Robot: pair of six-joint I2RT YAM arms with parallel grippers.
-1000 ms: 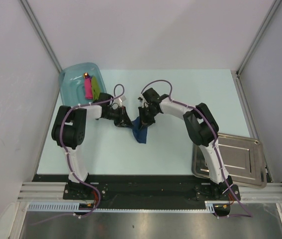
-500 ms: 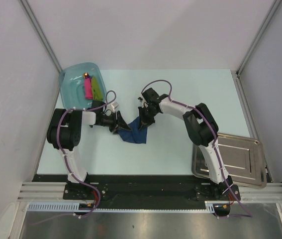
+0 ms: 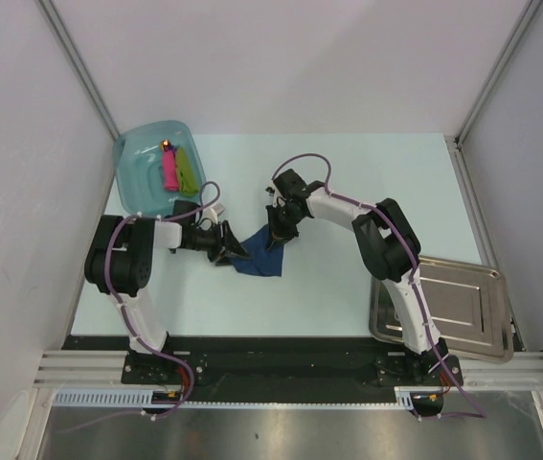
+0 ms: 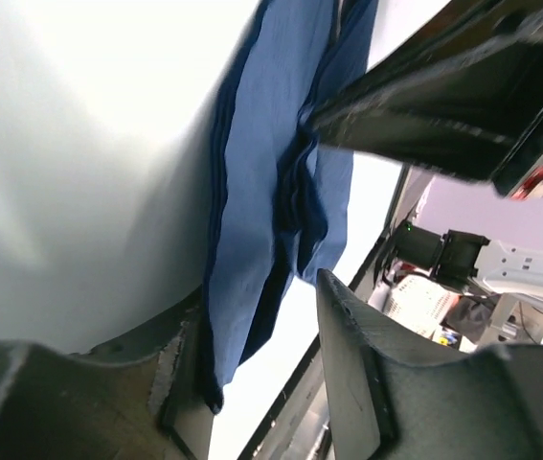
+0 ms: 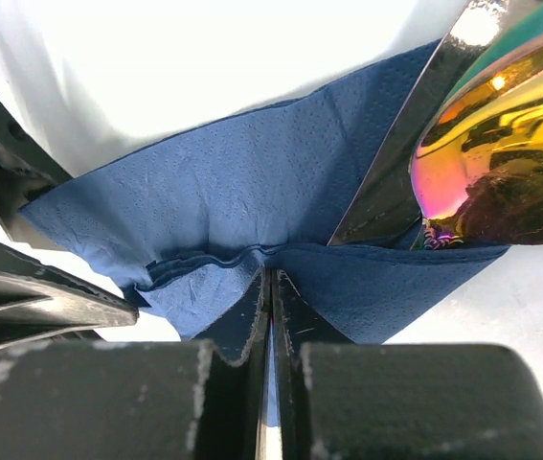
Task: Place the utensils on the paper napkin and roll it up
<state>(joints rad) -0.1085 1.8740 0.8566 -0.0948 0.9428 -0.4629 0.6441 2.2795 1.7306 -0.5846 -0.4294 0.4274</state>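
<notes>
The paper napkin [image 3: 258,257] is a dark navy sheet, bunched and folded at the table's middle. My right gripper [image 3: 276,230] is shut on the paper napkin's folded edge [image 5: 252,192], its jaws [image 5: 271,273] pressed together on the layers. A shiny orange-gold utensil [image 5: 501,115] lies against the napkin just past the fingers. My left gripper [image 3: 223,244] stands open at the napkin's left side. The blue sheet [image 4: 271,172] hangs along one finger [image 4: 180,383], with a gap to the other. Another small orange-gold piece [image 3: 167,146] sits in the tub.
A pale teal tub [image 3: 135,163] at the back left holds a pink rolled napkin and a lime-green rolled napkin. A steel tray [image 3: 463,331] lies at the front right beside the right arm's base. Grey walls close in both sides.
My left gripper has opened, released the napkin and drawn back to the left. The napkin has spread wider and lower on the table. The right gripper keeps its hold in place.
</notes>
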